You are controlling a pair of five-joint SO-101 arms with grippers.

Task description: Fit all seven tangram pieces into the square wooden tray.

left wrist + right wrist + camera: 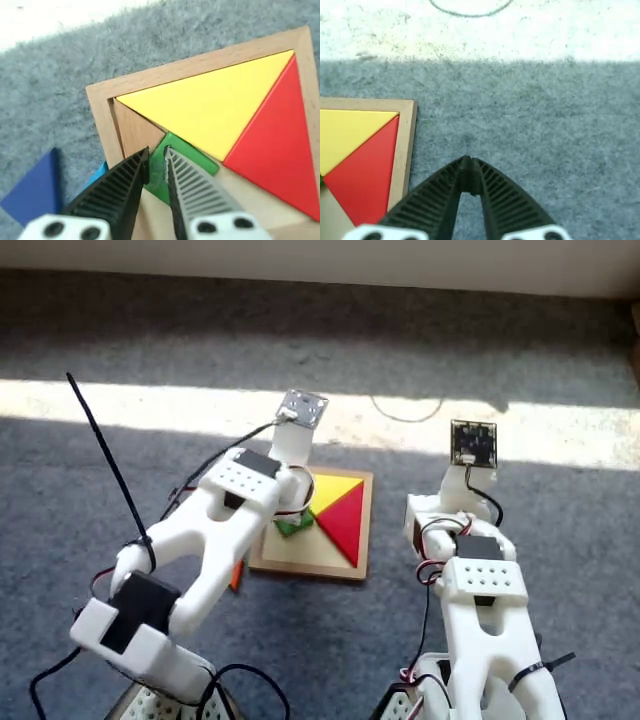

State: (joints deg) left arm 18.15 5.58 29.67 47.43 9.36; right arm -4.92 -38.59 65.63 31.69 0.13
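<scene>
Our left gripper (156, 150) pinches the green piece (191, 156) inside the tray (100, 117), beside the yellow triangle (210, 107) and red triangle (275, 142); our right gripper (469, 162) hangs closed over carpet (545, 110).

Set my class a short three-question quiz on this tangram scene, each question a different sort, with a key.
1. True or false: the large yellow triangle lies inside the square wooden tray.
2. Which does the left pincer grip? A) blue triangle B) small green tangram piece C) red triangle
3. Fill in: the right pincer, shut, hangs over the ____.
Key: 1 true; 2 B; 3 grey carpet.
</scene>
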